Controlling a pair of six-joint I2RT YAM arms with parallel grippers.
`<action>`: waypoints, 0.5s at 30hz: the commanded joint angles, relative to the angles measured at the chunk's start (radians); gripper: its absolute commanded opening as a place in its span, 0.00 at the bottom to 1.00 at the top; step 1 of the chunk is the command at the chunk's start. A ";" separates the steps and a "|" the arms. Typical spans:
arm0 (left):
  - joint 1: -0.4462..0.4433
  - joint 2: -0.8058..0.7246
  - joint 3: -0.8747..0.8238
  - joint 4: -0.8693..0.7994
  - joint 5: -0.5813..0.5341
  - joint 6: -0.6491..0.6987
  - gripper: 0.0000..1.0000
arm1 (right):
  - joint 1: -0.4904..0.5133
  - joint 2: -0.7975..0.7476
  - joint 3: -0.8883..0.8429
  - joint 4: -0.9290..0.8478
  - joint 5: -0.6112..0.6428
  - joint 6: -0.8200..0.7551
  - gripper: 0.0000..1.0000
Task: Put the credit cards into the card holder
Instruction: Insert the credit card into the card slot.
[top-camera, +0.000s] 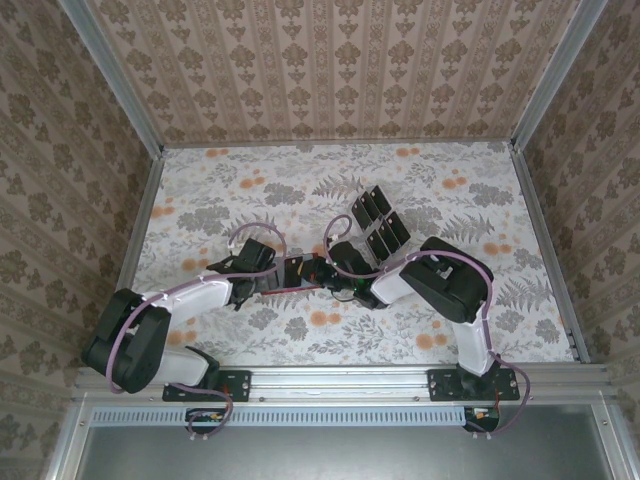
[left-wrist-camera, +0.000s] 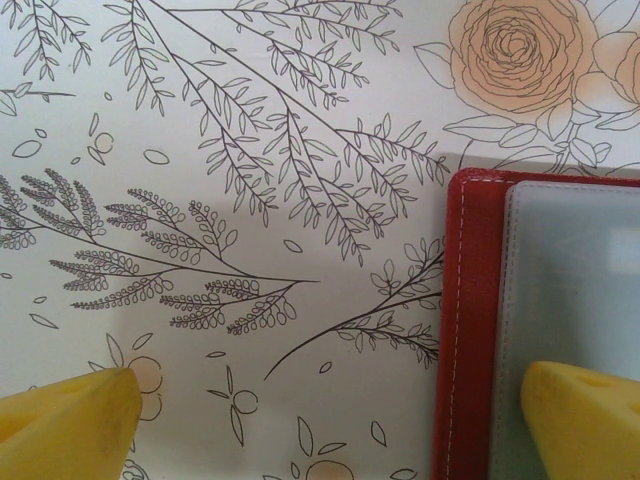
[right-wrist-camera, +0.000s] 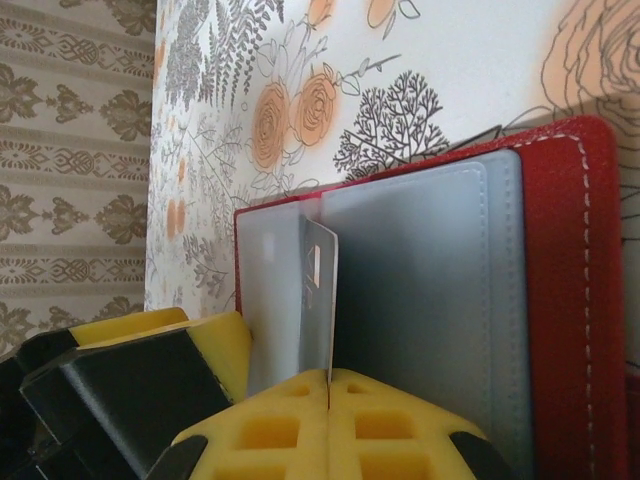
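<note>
Top view: the red card holder (top-camera: 298, 277) lay open on the flowered desk (top-camera: 498, 328), just below centre. The left hand (top-camera: 268, 277) was at its 9 o'clock and the right hand (top-camera: 335, 278) at its 3 o'clock. Spare dark credit cards (top-camera: 378, 222) stood grouped at its 1 o'clock, near the right arm. Bare desk lay open toward 10 and 12 o'clock. Patterned walls closed in the far side and both flanks.

Left wrist view: the left hand was spread fully wide and gripped nothing. One yellow fingertip (left-wrist-camera: 70, 420) hung over bare desk at 8 o'clock. The other, at 4 o'clock, was over the holder's clear sleeve (left-wrist-camera: 570, 270); whether it pressed down could not be told.

Right wrist view: the right hand was clamped tight on one credit card (right-wrist-camera: 320, 280), seen edge-on and upright against the clear sleeve. Whether its far edge had entered a pocket could not be told. The step looked like sliding this card in. Doing it well would likely mean holding the card square to the pocket mouth and pushing gently. The left hand would pin the holder so it did not skid. The stitched red border ran close at 3 o'clock, leaving little sideways room.
</note>
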 joint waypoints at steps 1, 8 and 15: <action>-0.005 0.009 -0.019 -0.037 -0.022 -0.010 1.00 | -0.005 0.031 0.010 -0.027 -0.038 0.013 0.00; -0.005 0.008 -0.019 -0.038 -0.021 -0.007 1.00 | -0.012 0.045 0.030 -0.054 -0.062 0.013 0.00; -0.005 0.008 -0.020 -0.037 -0.021 -0.009 1.00 | -0.019 0.060 0.067 -0.108 -0.094 0.003 0.00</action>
